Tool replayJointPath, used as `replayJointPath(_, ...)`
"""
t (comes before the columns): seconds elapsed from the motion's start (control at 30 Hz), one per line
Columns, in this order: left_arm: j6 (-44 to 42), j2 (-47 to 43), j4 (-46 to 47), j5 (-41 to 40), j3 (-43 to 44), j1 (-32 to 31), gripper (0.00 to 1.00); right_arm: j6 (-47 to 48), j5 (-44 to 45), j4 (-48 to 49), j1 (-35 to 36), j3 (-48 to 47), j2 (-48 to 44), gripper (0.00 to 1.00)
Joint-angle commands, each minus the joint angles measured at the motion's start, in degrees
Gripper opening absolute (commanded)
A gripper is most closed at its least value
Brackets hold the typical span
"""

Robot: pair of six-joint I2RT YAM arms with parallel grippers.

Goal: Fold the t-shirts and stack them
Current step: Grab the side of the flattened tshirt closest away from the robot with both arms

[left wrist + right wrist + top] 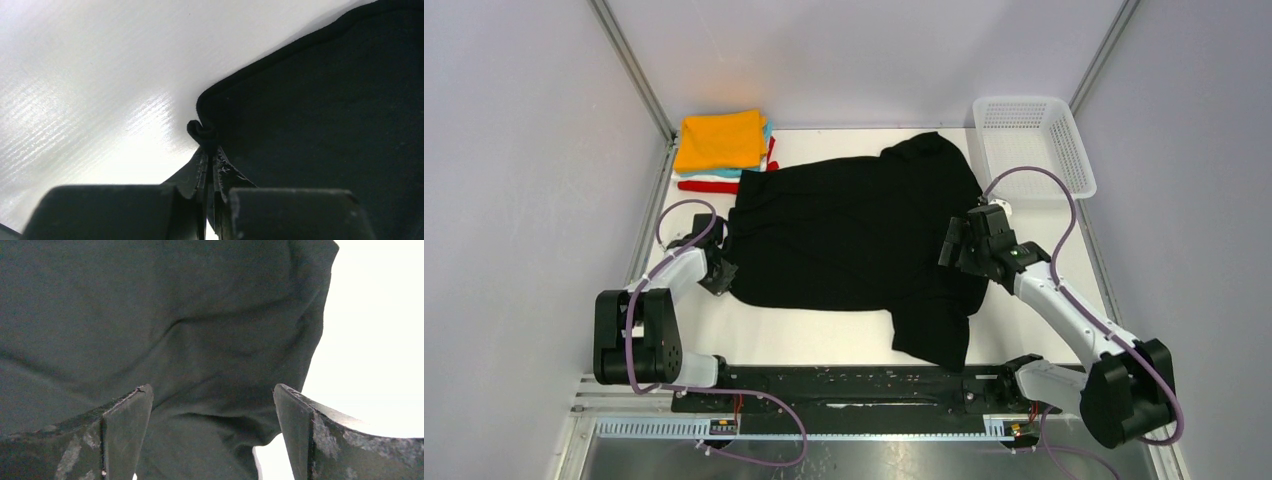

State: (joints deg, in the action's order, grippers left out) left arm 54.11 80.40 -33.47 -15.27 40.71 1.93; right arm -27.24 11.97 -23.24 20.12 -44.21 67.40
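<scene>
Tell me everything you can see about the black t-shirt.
The black t-shirt is plain, soft matte cloth, spread nearly flat on the white table with mild wrinkles. It lies sideways: hem to the left, one sleeve pointing far, the other near. The left claw is shut on a bunched hem corner. The right claw hangs open over its right side; whether it touches the cloth cannot be told.

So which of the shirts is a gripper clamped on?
The black t-shirt, spread flat: the left gripper pinches its edge. The orange-topped folded stack sits untouched, far left.
</scene>
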Motion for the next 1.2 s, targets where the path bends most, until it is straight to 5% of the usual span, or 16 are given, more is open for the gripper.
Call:
replayJointPath(0.0, -2.35, -3.54, 2.93, -0.83, -0.88, 0.89, 0.0, -1.19, -8.76, -5.35, 1.31, 1.7, -6.18, 1.0)
replayJointPath(0.17, -2.77, -6.72, 4.09, -1.0, -1.86, 1.68, 0.0, -5.0, -6.26, -15.29, 15.28, 2.65, -9.36, 0.97)
replayJointPath(0.43, -3.09, -6.71, 3.68, 0.79, -1.32, 2.36, 0.0, -14.53, -6.34, -23.53, 31.59, 8.03, -7.96, 0.78)
replayJointPath(0.87, -3.45, -8.01, 4.2, 2.69, -2.35, 2.55, 0.0, -17.41, -8.03, -11.73, 32.53, 12.09, 5.59, 0.57)
replayJointPath(0.97, -3.35, -8.57, 4.14, 2.94, -2.59, 2.55, 0.0, -18.04, -6.75, -10.82, 32.48, 11.62, 8.56, 0.39)
replayJointPath(1.07, -3.3, -10.07, 2.38, 2.27, -2.64, 2.55, 0.0, -18.29, -7.15, -12.01, 32.55, 11.17, 7.2, 0.07)
replayJointPath(1.17, -2.18, -14.44, -1.89, -0.16, -3.1, 2.55, 0.0, -18.03, -7.55, -19.46, 32.66, 10.64, 0.46, 0.0)
